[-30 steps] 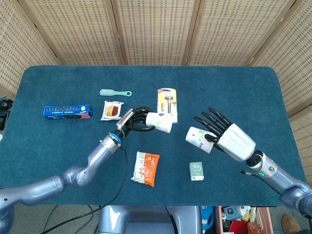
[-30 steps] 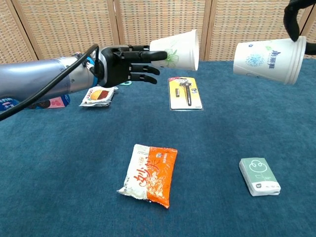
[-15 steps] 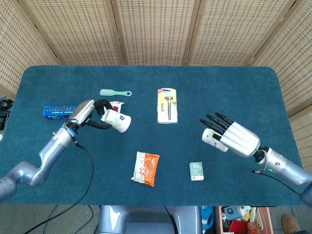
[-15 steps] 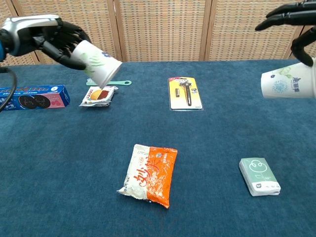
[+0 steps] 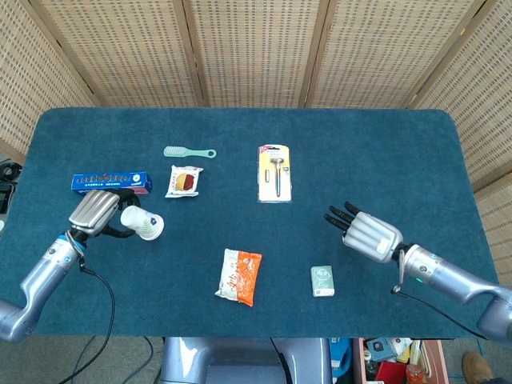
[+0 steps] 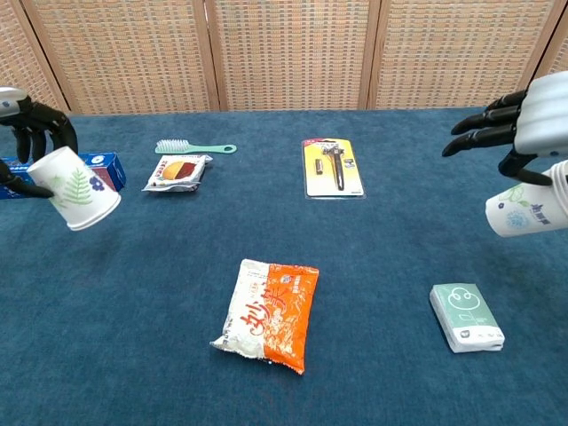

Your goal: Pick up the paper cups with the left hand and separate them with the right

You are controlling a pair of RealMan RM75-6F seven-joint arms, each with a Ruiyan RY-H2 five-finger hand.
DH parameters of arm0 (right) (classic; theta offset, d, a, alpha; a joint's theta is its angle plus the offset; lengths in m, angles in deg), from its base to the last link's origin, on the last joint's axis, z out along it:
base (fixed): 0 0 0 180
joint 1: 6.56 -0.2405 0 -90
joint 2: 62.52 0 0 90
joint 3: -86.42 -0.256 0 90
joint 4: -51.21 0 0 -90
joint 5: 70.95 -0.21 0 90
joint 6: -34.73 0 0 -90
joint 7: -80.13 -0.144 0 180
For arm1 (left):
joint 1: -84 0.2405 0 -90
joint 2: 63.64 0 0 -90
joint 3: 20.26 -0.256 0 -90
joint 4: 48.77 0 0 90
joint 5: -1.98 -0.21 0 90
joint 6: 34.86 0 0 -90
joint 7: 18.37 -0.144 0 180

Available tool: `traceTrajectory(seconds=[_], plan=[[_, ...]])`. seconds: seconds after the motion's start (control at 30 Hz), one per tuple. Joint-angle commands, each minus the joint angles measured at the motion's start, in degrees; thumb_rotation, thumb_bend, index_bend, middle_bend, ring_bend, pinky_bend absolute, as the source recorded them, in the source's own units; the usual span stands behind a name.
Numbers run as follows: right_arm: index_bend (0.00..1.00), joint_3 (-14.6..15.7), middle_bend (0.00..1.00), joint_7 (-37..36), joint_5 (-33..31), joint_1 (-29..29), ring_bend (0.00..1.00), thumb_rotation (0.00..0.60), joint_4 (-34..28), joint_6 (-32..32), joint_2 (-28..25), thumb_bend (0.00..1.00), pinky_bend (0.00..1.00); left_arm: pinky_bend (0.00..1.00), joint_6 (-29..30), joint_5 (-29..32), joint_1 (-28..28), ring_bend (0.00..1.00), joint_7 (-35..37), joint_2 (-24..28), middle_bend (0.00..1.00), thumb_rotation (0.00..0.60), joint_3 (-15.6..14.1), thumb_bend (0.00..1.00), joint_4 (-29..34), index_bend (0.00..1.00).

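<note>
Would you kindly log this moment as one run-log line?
left hand: holds paper cup, tilted | right hand: holds second cup | cups: separated, far apart | table: noodle packet between

- Little wording can be read anywhere; most print is too small or blurred.
- The blue box [image 6: 62,174] at far left carries illegible white lettering.
- The orange packet [image 6: 269,312] near centre bears large characters, readable as 妙芙.

At far left, the left hand [image 5: 96,211] grips a tilted cup; lower right, the right hand [image 5: 370,235] clasps another, fingers extended.
</note>
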Motion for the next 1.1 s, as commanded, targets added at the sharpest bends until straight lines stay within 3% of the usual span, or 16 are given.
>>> traceTrajectory(seconds=[0.03,0.1,0.13,0.2,0.23,0.27,0.37,0.57,0.8,0.9,0.97,1.1], plan=[[0.67,-1.1,0.14,4.2,-2.7,-1.3,0.05,0.6,-2.8,-3.8,1.3,0.52,0.25,0.48,1.8,1.9,1.5,0.47,-4.6,-1.8,0.49,0.6,-1.4,0.21,-1.2,0.52],[0.64,-1.5,0.13,5.6,-3.2,-1.6,0.05,0.6,-3.2,-4.8,2.0,0.52,0.25,0.46,1.9,2.7,1.7,0.43,-6.6,-2.0,0.45,0.6,-1.7,0.21,-1.0,0.52],[0.56,-1.7,0.12,6.3,-3.5,-1.7,0.05,0.6,-3.2,-5.2,2.4,0.48,0.25,0.43,1.8,3.2,1.7,0.39,-7.4,-2.1,0.4,0.6,-1.8,0.21,-0.8,0.48],[0.35,-2.6,0.09,8.0,-4.6,-1.7,0.05,0.6,-3.1,-5.6,3.4,0.31,0.23,0.36,1.2,4.3,1.7,0.27,-8.5,-2.1,0.25,0.6,-2.0,0.21,0.0,0.32],[0.24,-3.2,0.07,8.8,-5.5,-1.5,0.05,0.6,-3.1,-5.5,3.9,0.19,0.21,0.31,1.2,4.8,1.7,0.19,-9.0,-2.0,0.15,0.6,-2.0,0.21,0.5,0.19],[0.15,-3.9,0.05,9.9,-6.7,-1.1,0.04,0.6,-3.4,-5.2,4.3,0.09,0.18,0.28,1.3,5.4,1.8,0.15,-9.6,-1.9,0.1,0.6,-1.9,0.21,1.1,0.13],[0.04,-5.7,0.01,12.7,-9.5,0.2,0.01,0.6,-5.3,-3.5,4.4,0.0,0.12,0.15,1.1,6.6,1.7,0.01,-10.7,-0.7,0.0,0.6,-1.9,0.21,3.3,0.0],[0.02,-8.2,0.0,14.8,-12.9,3.7,0.0,0.6,-10.7,3.0,1.5,0.0,0.08,0.06,3.4,8.5,2.6,0.0,-11.0,2.4,0.0,0.6,-0.8,0.21,8.5,0.0],[0.01,-9.4,0.0,11.0,-16.7,10.6,0.0,0.6,-16.7,13.6,-2.2,0.0,0.01,0.0,8.8,9.4,5.4,0.0,-9.5,5.2,0.0,0.6,0.0,0.2,13.4,0.0],[0.0,-8.8,0.0,6.1,-19.0,17.1,0.0,0.6,-18.8,21.9,-3.3,0.0,0.0,0.0,15.2,9.3,9.0,0.0,-10.4,6.3,0.0,0.6,-0.2,0.15,16.3,0.0],[0.0,-7.1,0.0,0.1,-21.6,23.9,0.0,0.6,-18.5,29.2,-2.2,0.0,0.0,0.0,22.7,8.5,13.1,0.0,-12.0,7.0,0.0,0.6,-0.7,0.14,19.7,0.0],[0.0,-5.7,0.0,-5.1,-22.7,29.8,0.0,0.6,-14.8,35.4,1.5,0.0,0.0,0.0,27.6,8.0,16.6,0.0,-14.0,8.4,0.0,0.6,-1.9,0.13,23.6,0.0]])
